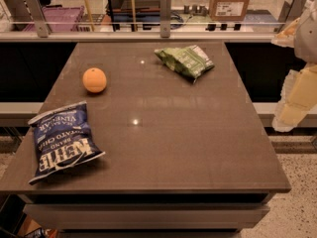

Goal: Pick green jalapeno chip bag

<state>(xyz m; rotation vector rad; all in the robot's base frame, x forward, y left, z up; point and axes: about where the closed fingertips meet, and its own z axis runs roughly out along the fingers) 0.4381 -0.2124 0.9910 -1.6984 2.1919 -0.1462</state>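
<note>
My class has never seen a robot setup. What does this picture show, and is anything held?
One camera looks down on a brown table. The pale blocky shape at the right edge is the robot's arm with its grasping tool, hanging beside the table. On the table lie a green jalapeno chip bag at the back, an orange at the left and a dark blue chip bag at the near left. Nothing touches them, so none is held.

Likely an office: glass railing (165,13) behind table (178,138); gripper (290,114) at right edge.
</note>
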